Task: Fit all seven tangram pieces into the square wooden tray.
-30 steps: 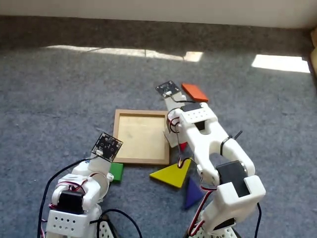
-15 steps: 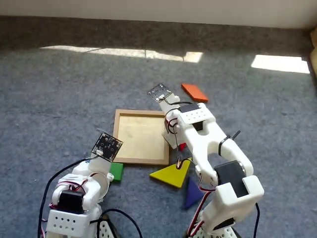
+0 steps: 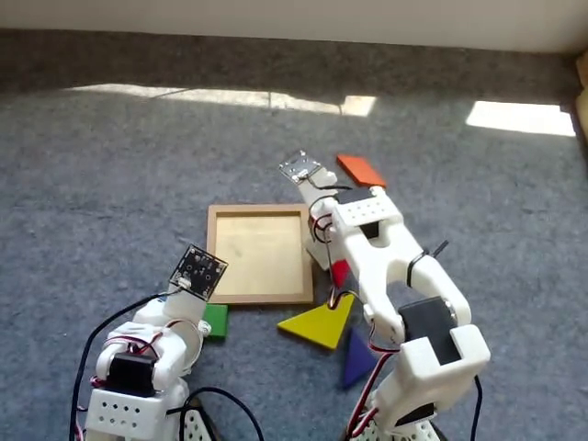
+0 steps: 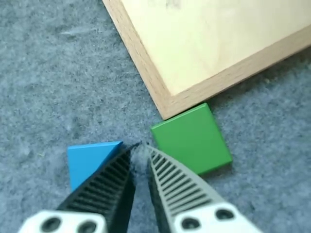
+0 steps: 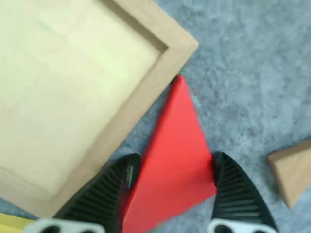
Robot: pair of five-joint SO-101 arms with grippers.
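Note:
The square wooden tray (image 3: 215, 254) lies empty in mid-carpet. My right gripper (image 5: 175, 161) is open just off its right rim (image 5: 146, 102), one finger on each side of a red triangle (image 5: 177, 155) that lies flat on the carpet along the rim. In the high view the red triangle (image 3: 340, 272) peeks out under that arm. My left gripper (image 4: 138, 148) is shut on nothing, its tips on the carpet between a light blue triangle (image 4: 90, 158) and a green square (image 4: 192, 143) by the tray's near corner (image 4: 165, 104).
A yellow triangle (image 3: 322, 323) and a dark blue triangle (image 3: 358, 356) lie in front of the tray to the right. An orange parallelogram (image 3: 360, 171) lies behind the right arm. A plain wooden piece (image 5: 294, 170) sits near the red triangle. Grey carpet is all around.
The right arm's wrist swung left and then back a little. The tray slid slightly to the left. The left arm has kept still.

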